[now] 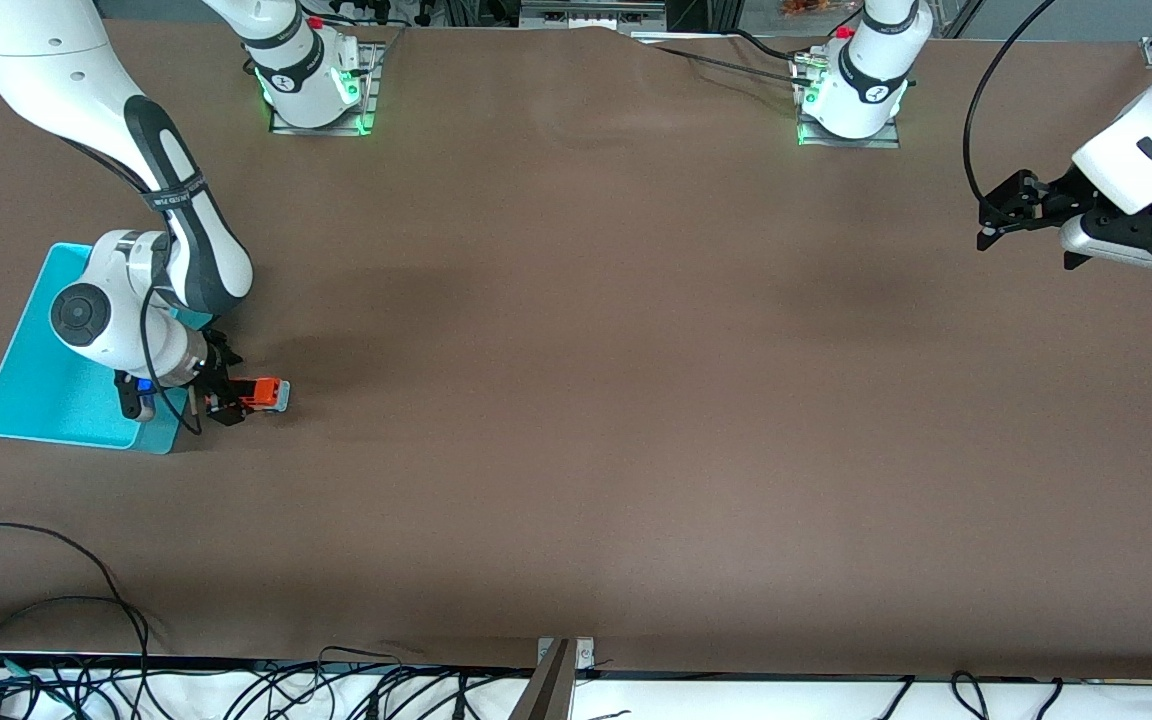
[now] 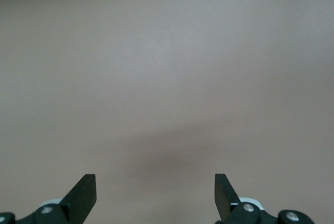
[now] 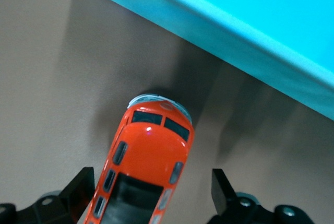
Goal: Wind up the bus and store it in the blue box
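Note:
The bus (image 1: 264, 393) is a tiny orange-red toy with a dark roof panel. It rests on the brown table just beside the blue box (image 1: 36, 390), near the box's corner nearest the front camera. My right gripper (image 1: 223, 400) is low over it and open. In the right wrist view the bus (image 3: 151, 151) lies between the fingers of the right gripper (image 3: 152, 177); one finger is close to its side and the other stands apart. The blue box's wall (image 3: 245, 51) runs just past the bus's front. My left gripper (image 1: 994, 215) waits open and empty in the air over the left arm's end of the table.
The left wrist view shows only bare brown table under the left gripper (image 2: 155, 179). Loose cables (image 1: 86, 600) lie along the table edge nearest the front camera. The two arm bases (image 1: 316, 90) stand at the table's back edge.

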